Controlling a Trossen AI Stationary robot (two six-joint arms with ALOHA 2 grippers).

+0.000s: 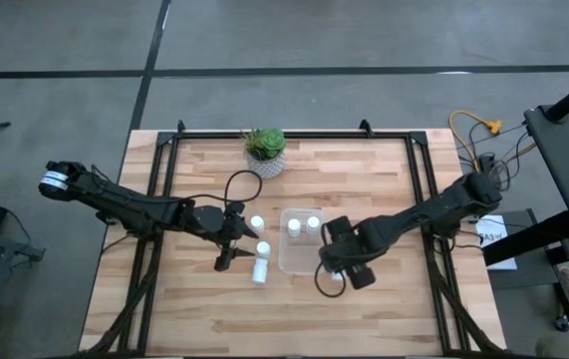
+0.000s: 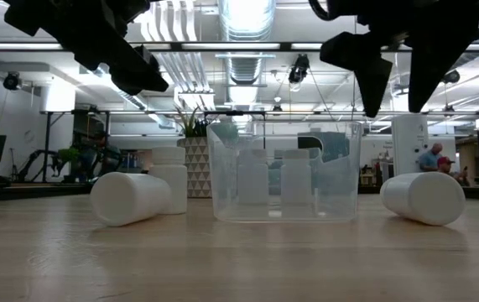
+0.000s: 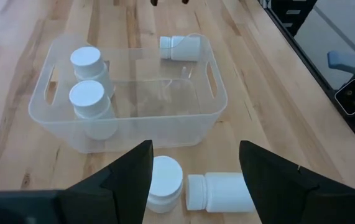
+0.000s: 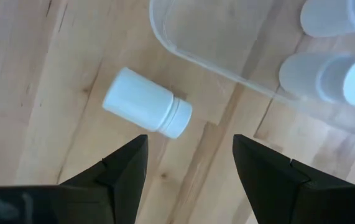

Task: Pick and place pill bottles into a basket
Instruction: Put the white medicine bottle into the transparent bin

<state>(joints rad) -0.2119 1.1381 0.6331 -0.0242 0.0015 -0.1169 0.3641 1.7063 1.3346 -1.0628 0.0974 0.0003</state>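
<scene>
Two pill bottles (image 1: 303,226) stand upright side by side inside the clear basket (image 1: 299,261), up at its far end, and the rest of the tub is bare. Out on the wooden desk (image 1: 184,299), just left of the basket, one bottle (image 1: 261,248) stands upright with another (image 1: 260,270) lying on its side right beside it, and a further bottle (image 1: 257,223) stands a little farther back. On the basket's other side a bottle (image 4: 147,102) lies tipped over on the wood. The left hand (image 1: 226,254) hovers above the pair by the basket, fingers spread apart, gripping nothing. The right hand (image 1: 336,279) hangs over the fallen bottle at the basket's right, fingers also parted and empty. A potted plant (image 1: 265,150) sits at the desk's far edge.
</scene>
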